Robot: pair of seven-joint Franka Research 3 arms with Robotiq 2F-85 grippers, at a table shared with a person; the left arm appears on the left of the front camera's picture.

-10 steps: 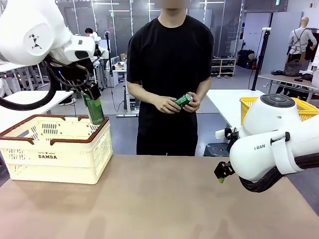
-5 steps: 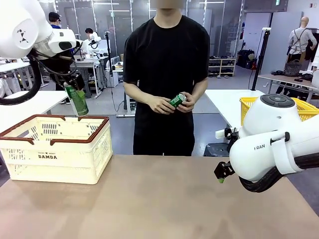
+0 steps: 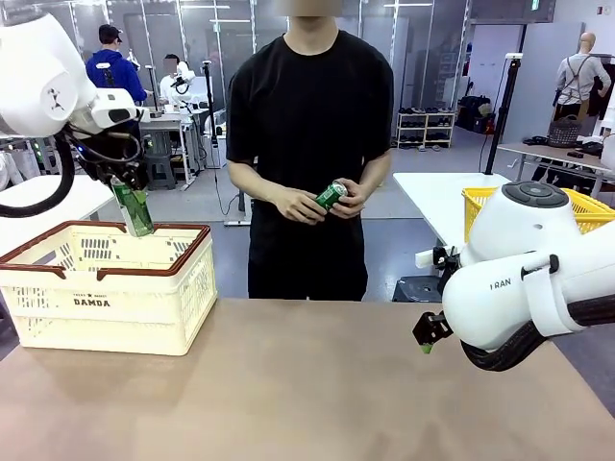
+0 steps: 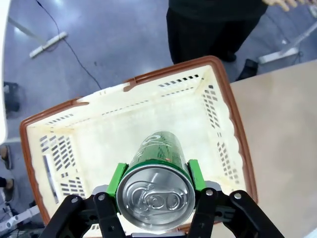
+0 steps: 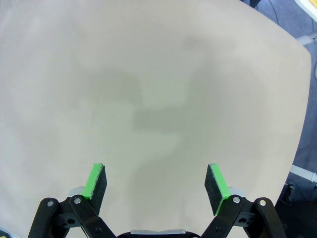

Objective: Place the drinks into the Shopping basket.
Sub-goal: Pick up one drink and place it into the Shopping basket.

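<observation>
**While a person waits with a second can, the left arm holds one over the basket**

Front view: across the desk (image 3: 307, 384), the left pincer (image 3: 125, 188) is clenched on a green can (image 3: 135, 215). The can is tilted, its lower end about level with the brown rim of the cream shopping basket (image 3: 144, 307), likely lined up for lowering inside. The basket's side reads "DAMDA"; the finer print above it is too small to read. At the far side, the person's hands (image 3: 312, 202) hold a second green can (image 3: 330, 195), probably the next one to hand over. The right pincer (image 3: 428, 338) hangs low near the desk, and its arm's shell shows the letters "RAN".

Left wrist view: green pads (image 4: 118, 177) press the green can (image 4: 157, 188) from both sides. Its silver lid and pull tab face the camera, with the shopping basket (image 4: 237, 124) and its bare floor directly beneath. No print on the can is readable.

Right wrist view: the right pincer (image 5: 156, 184) is released, pads (image 5: 96, 181) wide apart above bare desk (image 5: 148, 74), grasping nothing and seemingly idle.
</observation>
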